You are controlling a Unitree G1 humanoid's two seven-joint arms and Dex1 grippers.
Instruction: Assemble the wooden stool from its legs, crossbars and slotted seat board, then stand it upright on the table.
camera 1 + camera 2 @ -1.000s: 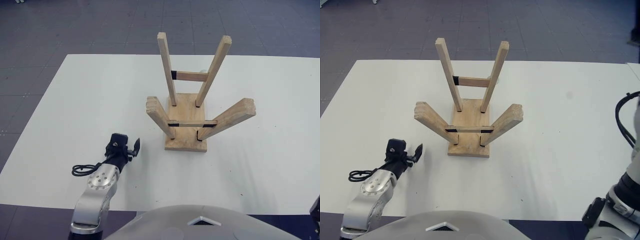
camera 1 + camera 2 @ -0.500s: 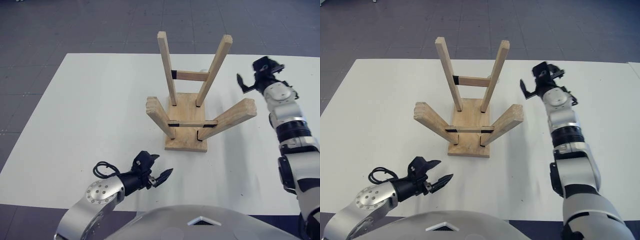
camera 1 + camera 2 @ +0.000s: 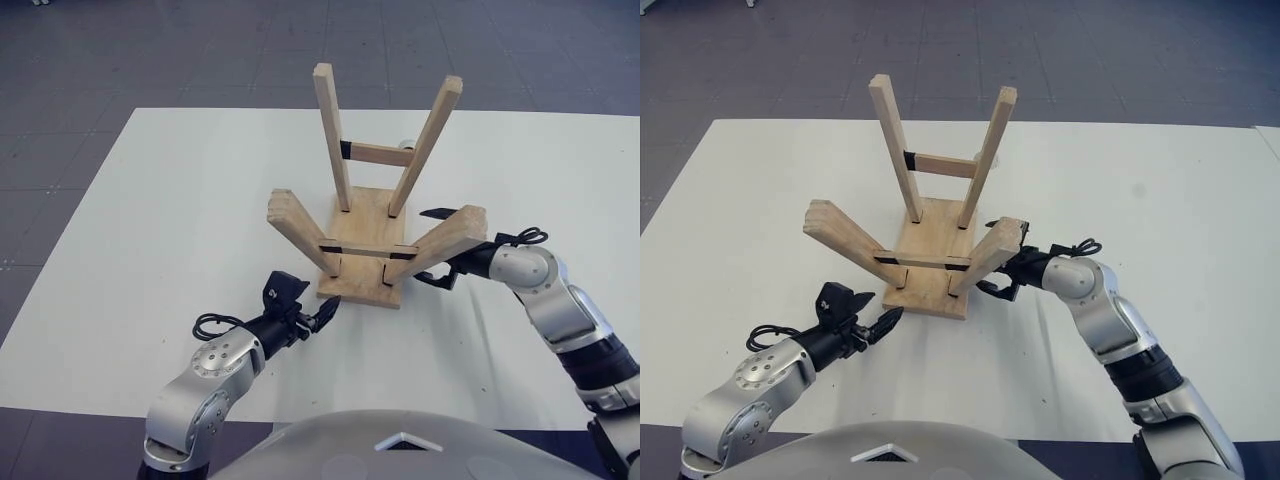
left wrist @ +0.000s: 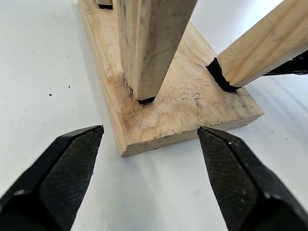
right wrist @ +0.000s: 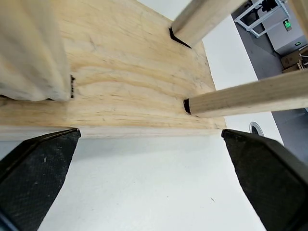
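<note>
- Black-fingered, our left gripper [image 4: 150, 129] sits with its jaws apart, just short of the seat board's [image 3: 368, 218] near corner.
- Our right gripper [image 5: 150, 131], jaws also spread, faces the board's right edge beside a splayed leg [image 3: 450, 238].
- Beyond, the stool [image 3: 378, 153] rests upside down on the white table [image 3: 180, 180].

No legible text, label or number in view; a small green exit sign shows in the background
</note>
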